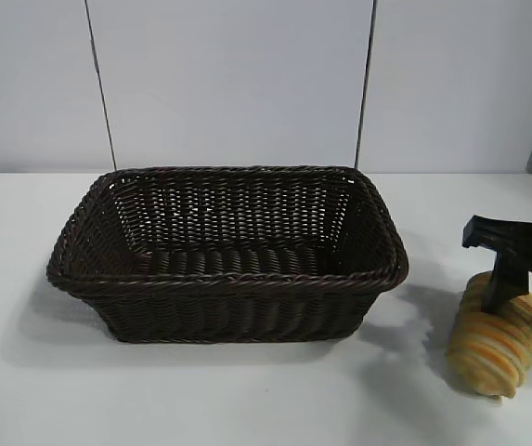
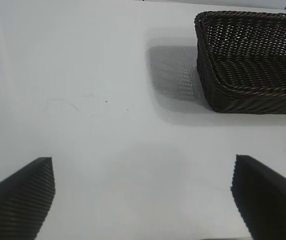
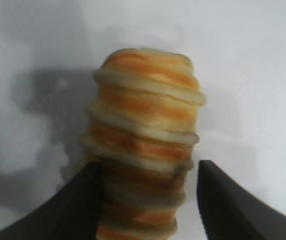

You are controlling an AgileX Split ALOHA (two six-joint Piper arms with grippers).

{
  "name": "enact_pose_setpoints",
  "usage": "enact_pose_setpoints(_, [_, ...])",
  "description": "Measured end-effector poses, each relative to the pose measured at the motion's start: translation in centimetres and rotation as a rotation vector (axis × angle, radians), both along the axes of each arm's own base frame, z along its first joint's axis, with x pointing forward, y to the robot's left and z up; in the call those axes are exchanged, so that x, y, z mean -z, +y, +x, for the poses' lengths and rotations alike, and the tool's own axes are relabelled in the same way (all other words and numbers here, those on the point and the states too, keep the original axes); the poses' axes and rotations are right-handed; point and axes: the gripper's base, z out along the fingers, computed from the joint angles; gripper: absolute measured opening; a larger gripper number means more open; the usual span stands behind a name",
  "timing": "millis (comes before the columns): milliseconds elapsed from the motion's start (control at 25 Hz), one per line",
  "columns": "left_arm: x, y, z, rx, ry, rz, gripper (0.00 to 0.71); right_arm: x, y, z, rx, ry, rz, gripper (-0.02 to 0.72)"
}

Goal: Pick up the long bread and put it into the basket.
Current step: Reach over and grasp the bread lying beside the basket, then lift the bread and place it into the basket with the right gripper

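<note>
We have the right gripper (image 3: pixel 145 200) set astride the long bread (image 3: pixel 145 135), its fingers (image 3: pixel 78 205) pressing the loaf's flanks crosswise so the ridges resist slipping. The basket (image 1: pixel 228 279) sits well apart from it, toward the left arm's side. The left gripper (image 2: pixel 143 200) hangs wide open over bare table (image 2: pixel 108 100), idle.

A bare white table (image 1: pixel 247 400), a pale wall (image 1: pixel 228 74) behind with two thin dark vertical lines (image 1: pixel 100 84)
</note>
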Motion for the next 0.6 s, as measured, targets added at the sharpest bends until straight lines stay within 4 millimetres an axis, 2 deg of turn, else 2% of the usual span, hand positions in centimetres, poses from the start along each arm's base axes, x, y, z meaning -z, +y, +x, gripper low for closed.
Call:
enact_pose_setpoints(120, [0.0,0.0,0.0,0.0,0.0,0.0,0.695,-0.1,0.0,0.0,-0.001,0.001,0.001,0.032])
enact_pose_setpoints(240, [0.0,0.0,0.0,0.0,0.0,0.0,0.695,-1.1,0.1,-0.2,-0.006,0.002,0.006,0.029])
enact_pose_setpoints(600, [0.0,0.0,0.0,0.0,0.0,0.0,0.695,-9.4,0.6,1.7,-0.064,-0.116,0.027,0.024])
